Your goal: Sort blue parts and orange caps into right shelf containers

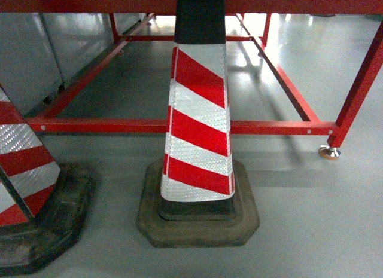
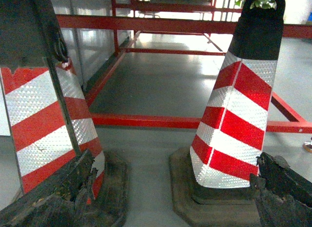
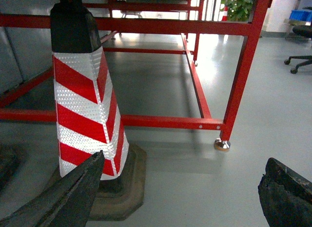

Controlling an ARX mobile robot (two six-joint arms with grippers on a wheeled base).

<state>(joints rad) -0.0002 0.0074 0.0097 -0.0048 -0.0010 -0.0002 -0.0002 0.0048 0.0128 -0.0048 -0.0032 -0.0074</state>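
No blue parts, orange caps or right shelf containers show in any view. My left gripper [image 2: 173, 185] is open, its worn dark fingers [image 2: 68, 188] spread wide with a cone and grey floor showing between them. My right gripper [image 3: 180, 190] is also open and holds nothing; its left finger [image 3: 73, 193] lies in front of a cone's base. Neither gripper appears in the head view.
A red-and-white traffic cone [image 1: 199, 119] stands straight ahead on a dark rubber base, and a second cone [image 1: 24, 170] stands at the left. Behind them runs a low red steel frame [image 1: 269, 127] with a metal foot [image 1: 329, 151]. An office chair [image 3: 300, 58] stands far right.
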